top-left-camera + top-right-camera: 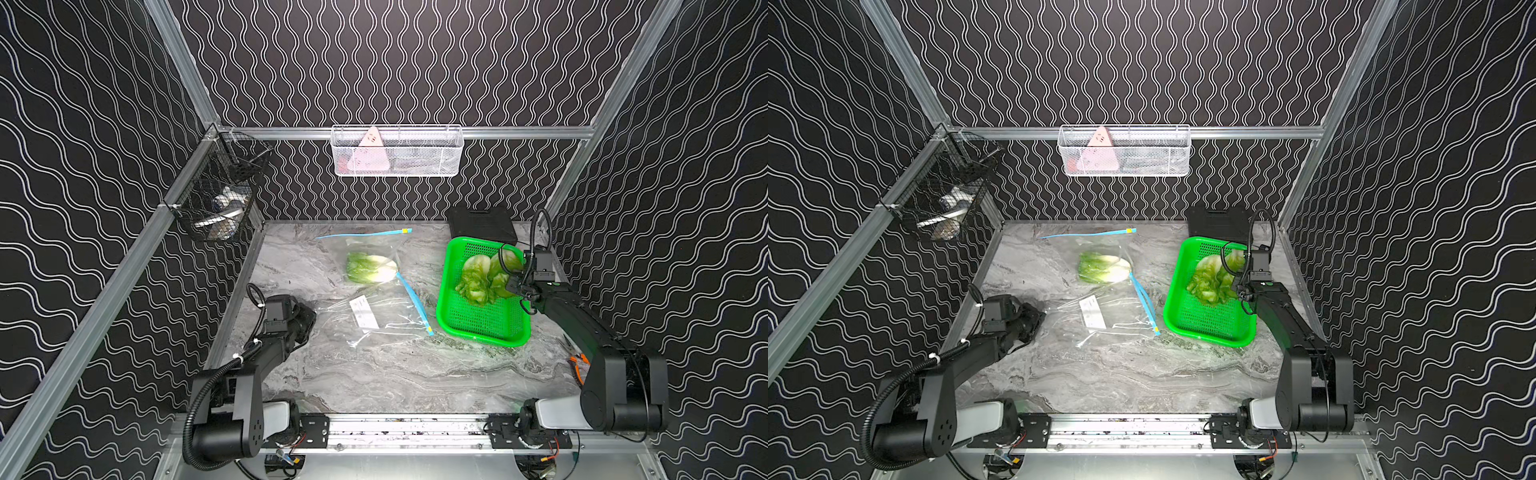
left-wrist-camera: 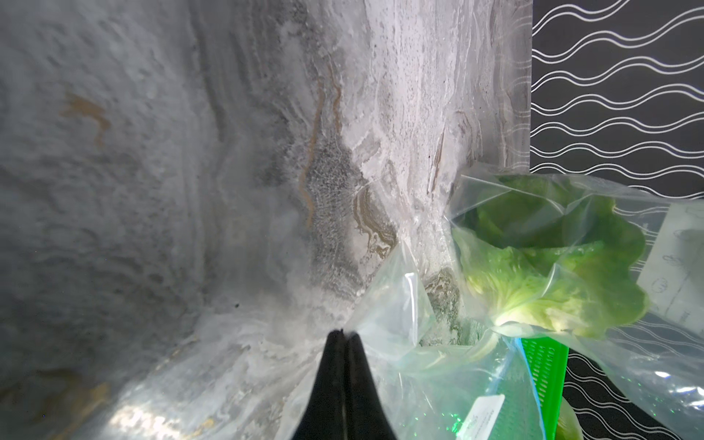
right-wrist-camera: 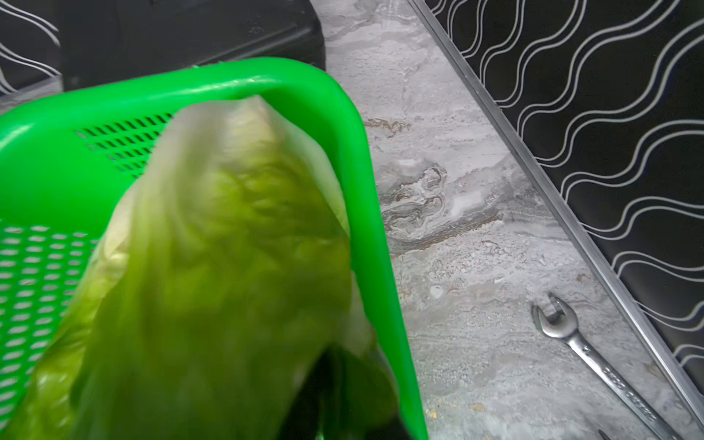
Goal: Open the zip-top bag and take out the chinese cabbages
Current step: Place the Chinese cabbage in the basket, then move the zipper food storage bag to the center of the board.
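Two of three out: on the grey marble-patterned table (image 1: 374, 374), we see the clear plastic zip-top bag (image 1: 390, 316) lying open at centre, its blue zipper strip (image 1: 415, 303) splayed toward 3 o'clock. One small green-leaved, white-stemmed chinese cabbage (image 1: 371, 268) rests inside a second zip-top bag, beyond the first at 12 o'clock. Two more leafy cabbage heads (image 1: 473, 276) sit in the bright green perforated plastic basket (image 1: 484, 322) at 3 o'clock. The left gripper (image 2: 343, 337), at the first bag's 9 o'clock corner, has its black fingers (image 2: 331, 362) pressed together, and the film gathers to their tips, so we judge they pinch it. The right gripper (image 1: 512, 287) hovers over the basket against the nearer head, which is blurred in the right wrist view. Its fingers are slightly parted. We judge the remaining head light and soft: the crinkled leaves would bruise or tear under a hard squeeze, while the pale stem end looks firmer. It lies with that stem toward 3 o'clock, facing the side of its bag, so we would take it across the lower body near the stem. The limp, slick film will likely drag along unless it is held.
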